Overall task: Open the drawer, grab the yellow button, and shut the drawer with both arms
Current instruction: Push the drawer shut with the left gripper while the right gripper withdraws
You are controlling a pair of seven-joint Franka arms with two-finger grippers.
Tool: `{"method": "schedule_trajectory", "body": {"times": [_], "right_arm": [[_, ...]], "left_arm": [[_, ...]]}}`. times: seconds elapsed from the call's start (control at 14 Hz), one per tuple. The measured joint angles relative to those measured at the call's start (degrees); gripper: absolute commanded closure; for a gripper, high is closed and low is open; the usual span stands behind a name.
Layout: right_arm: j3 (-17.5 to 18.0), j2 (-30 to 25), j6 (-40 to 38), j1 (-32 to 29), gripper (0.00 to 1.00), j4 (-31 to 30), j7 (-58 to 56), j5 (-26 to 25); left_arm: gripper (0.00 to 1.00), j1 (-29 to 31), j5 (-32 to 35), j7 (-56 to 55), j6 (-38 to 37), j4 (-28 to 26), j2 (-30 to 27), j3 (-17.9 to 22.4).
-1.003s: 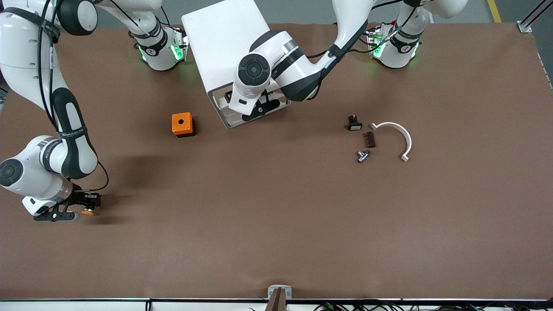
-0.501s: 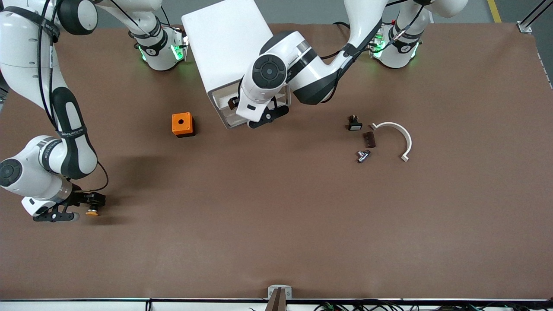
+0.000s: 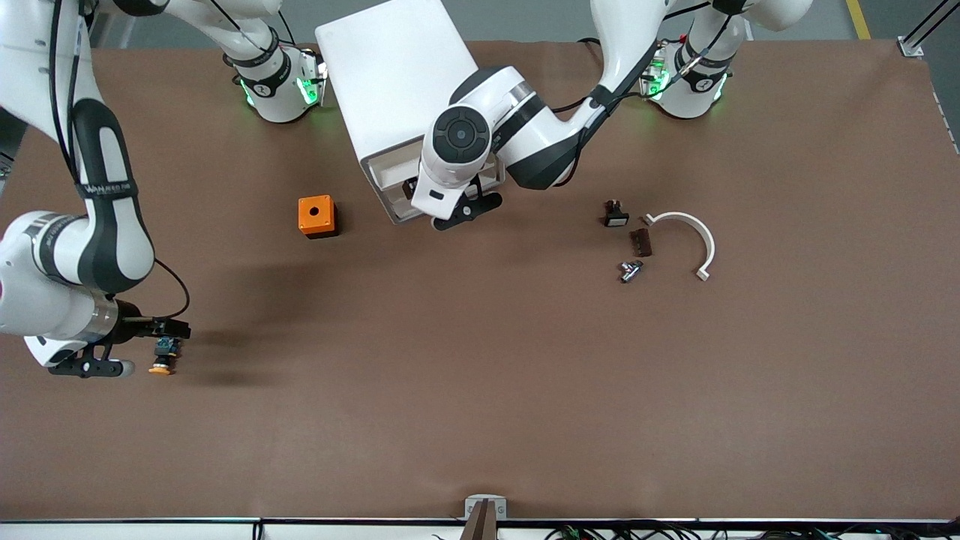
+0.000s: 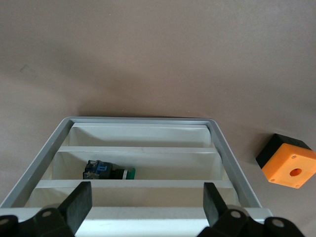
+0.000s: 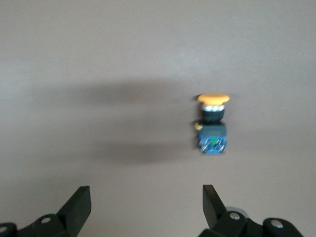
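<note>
The button [image 3: 160, 358] lies on its side on the table at the right arm's end, orange cap toward the front camera; it also shows in the right wrist view [image 5: 212, 126]. My right gripper [image 3: 142, 347] hangs well above the table beside it, open and empty [image 5: 146, 207]. My left gripper [image 3: 457, 208] is at the front of the white cabinet [image 3: 390, 75], over its drawers. It stands open [image 4: 148, 202], with the top drawer's white front edge [image 4: 148, 215] between the fingers. Whether that drawer [image 3: 384, 174] is fully in, I cannot tell.
An orange cube with a hole [image 3: 316, 215] stands beside the cabinet. A green-capped button [image 4: 108, 172] lies in a lower drawer. Toward the left arm's end lie a black piece with a white face [image 3: 615, 215], a brown block [image 3: 640, 241], a metal fitting [image 3: 630, 270] and a white curved clamp [image 3: 686, 232].
My right gripper has opened, let the button down onto the table and risen. My left hand has shifted along the cabinet's front.
</note>
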Motion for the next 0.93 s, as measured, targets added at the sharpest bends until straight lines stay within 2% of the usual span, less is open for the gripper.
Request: {"method": "schedule_trajectory", "body": {"times": [0.57, 0.93], "right_arm": [[-0.6, -15.6, -17.5, 0.9, 0.00, 0.9, 1.9, -0.2], [-0.6, -19.9, -24.1, 0.9, 0.00, 3.8, 1.9, -3.4]], "left_arm": [[0.01, -1.4, -0.9, -0.1, 0.2, 0.0, 0.4, -0.2], [0.01, -1.5, -4.4, -0.1, 0.2, -0.2, 0.7, -0.2]]}}
